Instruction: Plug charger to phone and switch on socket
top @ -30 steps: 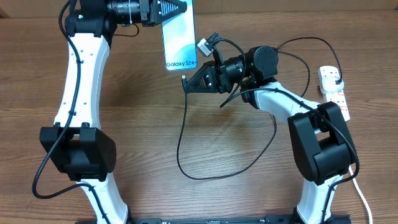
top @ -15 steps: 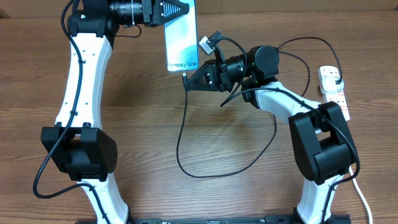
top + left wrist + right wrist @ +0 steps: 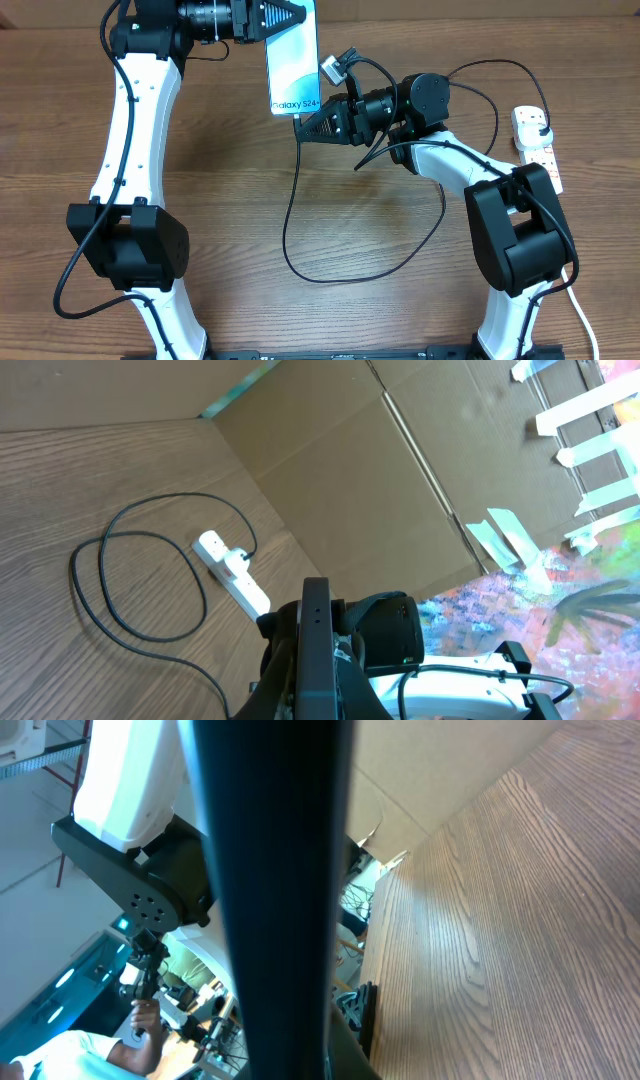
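The left gripper point(image 3: 290, 20) pinches the flat shiny phone point(image 3: 295, 65); the right gripper point(image 3: 303, 127) pinches the thin black charger point(image 3: 288, 230).

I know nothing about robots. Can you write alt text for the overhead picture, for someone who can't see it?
From above, the left gripper holds a lit phone while the right gripper holds the tip of the black charger at the phone's lower edge. Its cable loops across the wooden table; a white socket lies at the right edge.
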{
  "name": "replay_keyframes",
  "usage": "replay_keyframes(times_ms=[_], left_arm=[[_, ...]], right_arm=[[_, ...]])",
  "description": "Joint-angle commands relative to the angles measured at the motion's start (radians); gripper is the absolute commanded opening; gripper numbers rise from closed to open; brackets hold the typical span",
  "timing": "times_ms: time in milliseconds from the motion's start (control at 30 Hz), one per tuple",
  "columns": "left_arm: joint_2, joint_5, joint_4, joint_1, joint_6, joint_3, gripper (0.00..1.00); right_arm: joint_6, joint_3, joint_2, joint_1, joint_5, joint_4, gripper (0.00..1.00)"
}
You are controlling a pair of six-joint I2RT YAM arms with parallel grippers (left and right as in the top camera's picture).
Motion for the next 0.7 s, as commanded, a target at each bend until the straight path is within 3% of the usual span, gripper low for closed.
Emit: replay_keyframes(times_ms=[0, 667], left_arm=[[-0.003, 0.009, 0.000, -0.010, 0.016, 0.009, 0.04], [-0.003, 0.011, -0.018, -0.010, 0.019, 0.009, 0.04]], right_arm=[[0.003, 0.022, 0.001, 0.002, 0.030, 0.006, 0.04], [0.008, 0.022, 0.001, -0.027, 0.163, -0.006, 0.04]])
